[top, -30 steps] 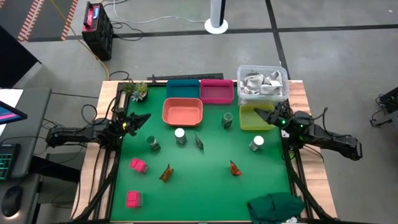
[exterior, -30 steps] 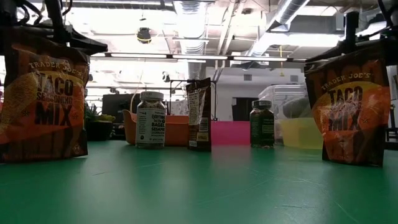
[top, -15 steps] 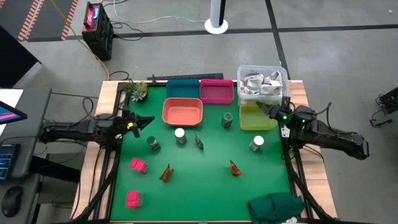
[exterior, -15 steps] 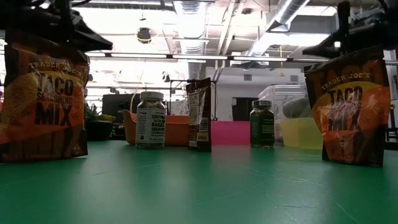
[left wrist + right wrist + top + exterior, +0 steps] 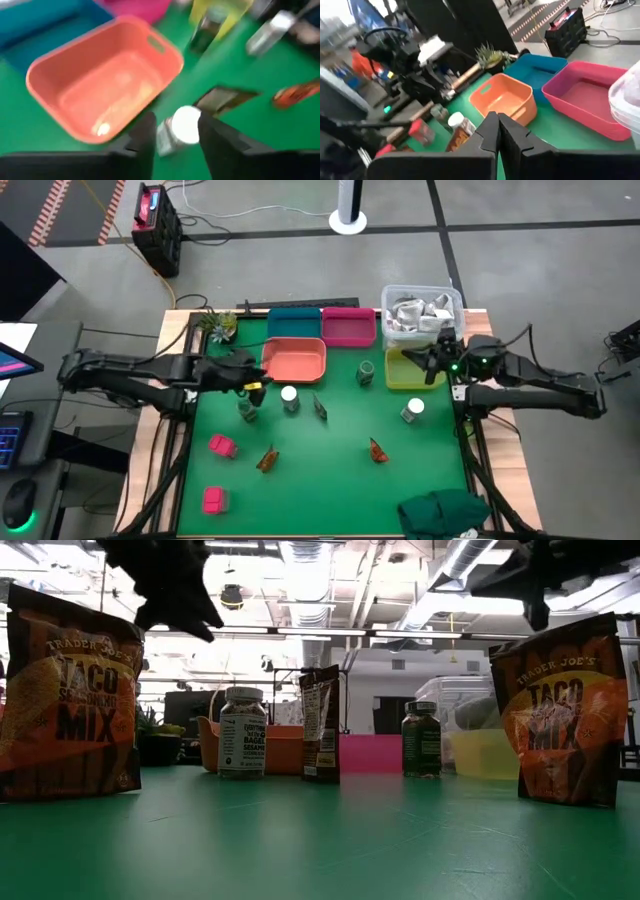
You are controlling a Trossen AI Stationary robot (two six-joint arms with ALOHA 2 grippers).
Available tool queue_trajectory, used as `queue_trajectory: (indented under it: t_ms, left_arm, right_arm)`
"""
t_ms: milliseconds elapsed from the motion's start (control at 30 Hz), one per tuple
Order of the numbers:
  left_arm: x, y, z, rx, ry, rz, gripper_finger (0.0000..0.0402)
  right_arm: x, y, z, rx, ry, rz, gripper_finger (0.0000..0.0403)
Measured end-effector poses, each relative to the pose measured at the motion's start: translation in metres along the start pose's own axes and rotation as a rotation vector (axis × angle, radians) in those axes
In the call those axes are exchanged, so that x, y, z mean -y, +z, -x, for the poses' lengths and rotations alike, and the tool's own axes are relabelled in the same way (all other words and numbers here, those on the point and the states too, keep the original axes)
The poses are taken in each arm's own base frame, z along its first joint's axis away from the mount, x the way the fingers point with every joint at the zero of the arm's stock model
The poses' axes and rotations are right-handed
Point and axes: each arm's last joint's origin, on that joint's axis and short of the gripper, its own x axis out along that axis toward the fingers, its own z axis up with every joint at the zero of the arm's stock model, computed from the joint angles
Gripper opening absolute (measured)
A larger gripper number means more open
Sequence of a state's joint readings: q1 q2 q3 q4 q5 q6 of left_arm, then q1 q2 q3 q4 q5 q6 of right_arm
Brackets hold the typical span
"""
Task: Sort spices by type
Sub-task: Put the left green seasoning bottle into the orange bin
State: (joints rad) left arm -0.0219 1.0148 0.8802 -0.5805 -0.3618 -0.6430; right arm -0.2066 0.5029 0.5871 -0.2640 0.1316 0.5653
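Note:
My left gripper (image 5: 252, 380) is open and hangs above the mat between the orange bin (image 5: 294, 360) and a dark green jar (image 5: 246, 411). In the left wrist view its fingers frame a white-capped jar (image 5: 184, 125) that stands below them, untouched. My right gripper (image 5: 426, 361) is shut and empty over the yellow bin (image 5: 408, 370). A second white-capped jar (image 5: 413, 411), a second green jar (image 5: 366, 372), two pink-lidded jars (image 5: 221, 445) (image 5: 213, 499) and three sachets (image 5: 320, 408) (image 5: 267, 458) (image 5: 377, 449) stand on the green mat.
Teal (image 5: 294, 323) and pink (image 5: 348, 326) bins sit at the far edge. A clear box of wrappers (image 5: 421, 312) stands far right, a plant sprig (image 5: 218, 326) far left, and a green cloth (image 5: 445, 513) near right. Open mat lies between the items.
My left gripper has gone toward the table's right, from the left edge to beside the orange bin, over the green jar and white-capped jar. My right gripper has shifted a little toward the table's left, over the yellow bin. No spice has moved.

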Motion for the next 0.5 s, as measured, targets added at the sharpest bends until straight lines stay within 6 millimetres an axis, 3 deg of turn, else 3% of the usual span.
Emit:
queue_trajectory:
  t_ms: [200,367,500]
  left_arm:
    - [0.013,0.009,-0.003,-0.308,0.052,-0.070,0.0220]
    - [0.017,0.003,-0.009,-0.482,0.044,-0.040,0.0265]
    - [0.016,-0.003,-0.018,-0.529,0.094,-0.113,0.0299]
  right_arm:
    - [-0.014,0.006,-0.004,-0.034,0.058,0.164,0.0087]
    - [-0.016,0.004,-0.008,-0.059,0.060,0.191,0.0161]
    - [-0.018,0.001,-0.012,-0.087,0.064,0.230,0.0226]
